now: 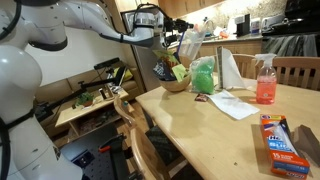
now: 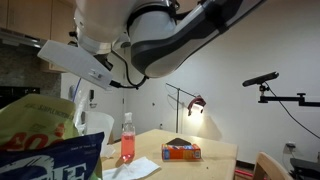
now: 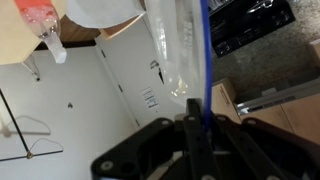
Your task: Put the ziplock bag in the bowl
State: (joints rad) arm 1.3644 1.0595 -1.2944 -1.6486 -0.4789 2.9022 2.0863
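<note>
In an exterior view my gripper (image 1: pixel 160 38) holds a clear ziplock bag (image 1: pixel 188 46) in the air above the back left corner of the wooden table. The brown bowl (image 1: pixel 177 85) stands on the table just below the bag. In the wrist view the gripper (image 3: pixel 195 122) is shut on the bag's blue zip strip (image 3: pixel 205 60), and the clear bag (image 3: pixel 172 50) hangs away from the fingers. The bowl is not visible in the wrist view.
A green bag (image 1: pixel 203 76) lies right beside the bowl, which has a dark blue packet (image 1: pixel 163 70) in it. A pink spray bottle (image 1: pixel 265 82) (image 2: pixel 127 140), a white paper sheet (image 1: pixel 232 104) and a bag box (image 1: pixel 278 136) (image 2: pixel 182 151) are on the table. Wooden chairs (image 1: pixel 135 125) stand around it.
</note>
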